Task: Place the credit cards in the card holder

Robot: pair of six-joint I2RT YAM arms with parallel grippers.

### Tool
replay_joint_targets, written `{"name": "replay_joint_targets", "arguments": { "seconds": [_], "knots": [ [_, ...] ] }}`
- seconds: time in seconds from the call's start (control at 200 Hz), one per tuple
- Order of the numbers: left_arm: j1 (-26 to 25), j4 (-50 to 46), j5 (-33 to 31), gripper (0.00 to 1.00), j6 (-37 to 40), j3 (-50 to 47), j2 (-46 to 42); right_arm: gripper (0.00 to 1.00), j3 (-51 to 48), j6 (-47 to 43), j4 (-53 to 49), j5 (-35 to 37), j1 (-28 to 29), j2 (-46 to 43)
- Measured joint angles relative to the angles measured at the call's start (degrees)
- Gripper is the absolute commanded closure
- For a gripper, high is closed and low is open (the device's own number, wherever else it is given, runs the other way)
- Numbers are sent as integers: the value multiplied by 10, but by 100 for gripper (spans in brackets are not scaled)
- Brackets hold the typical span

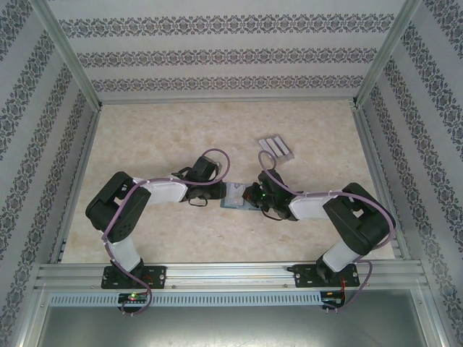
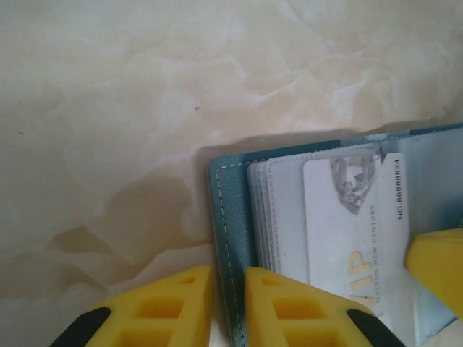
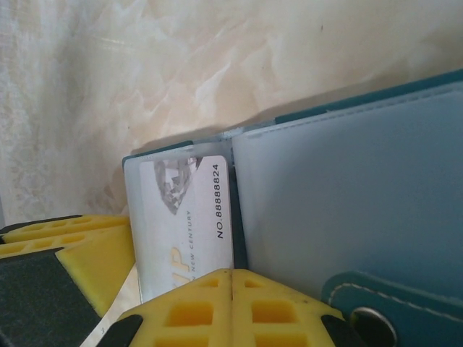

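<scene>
while in holder [image 2: 230,217], card [image 3: 181,224] "no.8888824"

Bright, even light falls from above in the overhead view. The pale bench [image 1: 145,137] is nearly washed out, and only faint, soft shadows lie under the left arm [image 1: 126,210] and right arm [image 1: 347,217]. Fine detail there is slightly soft.

In the left wrist view the card holder [image 2: 230,217] throws a broad, blurred shadow up and leftward on the bench, and the left claw [image 2: 228,293] is out of focus.

In the right wrist view the print on the credit card [image 3: 181,217] reads clearly. The right claw [image 3: 231,289] is blurred, and the clear sleeve [image 3: 347,202] looks milky.
</scene>
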Motion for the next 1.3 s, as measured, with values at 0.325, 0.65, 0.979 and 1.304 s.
{"name": "replay_joint_targets", "arguments": {
  "seconds": [0.325, 0.65, 0.979, 1.304],
  "knots": [
    [0, 0, -4, 81, -1, 0, 1, 100, 33, -5, -8, 2, 12, 28],
    [0, -2, -11, 79, -1, 1, 0, 75, 39, -29, -17, 3, 12, 27],
    [-3, 4, -33, 72, -1, -30, -38, 53, 51, -85, -139, 20, 12, -81],
    [-3, 5, -37, 72, -1, -30, -38, 50, 31, -135, -249, 90, 3, -181]
  ]
}}
